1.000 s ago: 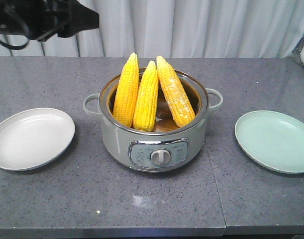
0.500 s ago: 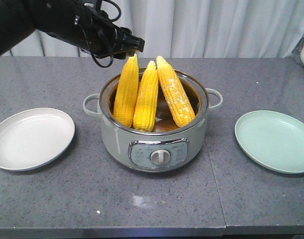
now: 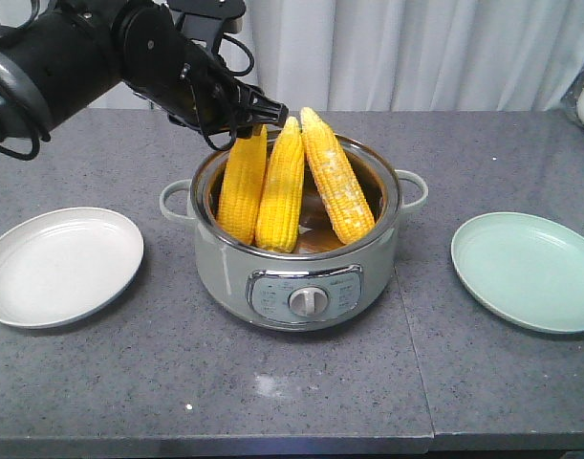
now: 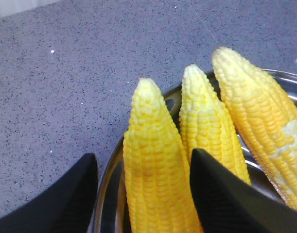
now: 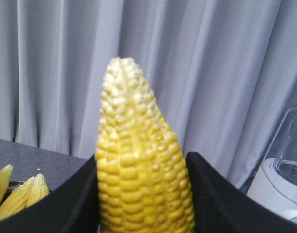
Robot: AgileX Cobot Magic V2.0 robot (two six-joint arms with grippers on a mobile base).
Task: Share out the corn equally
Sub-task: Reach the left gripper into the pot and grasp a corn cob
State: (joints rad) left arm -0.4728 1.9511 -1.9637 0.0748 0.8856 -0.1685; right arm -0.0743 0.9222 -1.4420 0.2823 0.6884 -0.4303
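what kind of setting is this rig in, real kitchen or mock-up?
Looks like a staged kitchen counter, probably a lab mock-up: a grey speckled countertop, an electric cooker holding corn, a blender, and a plain curtain as backdrop.

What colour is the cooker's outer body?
The cooker is pale grey-green, clearest in the exterior front-facing view.

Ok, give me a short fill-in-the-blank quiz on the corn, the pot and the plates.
1. The pot holds ___ upright cobs.
2. The left hand straddles the cob nearest the ___ plate.
3. The right hand grips another cob before a ___.
4. The green plate is ___.
Missing: three, white, curtain, empty.
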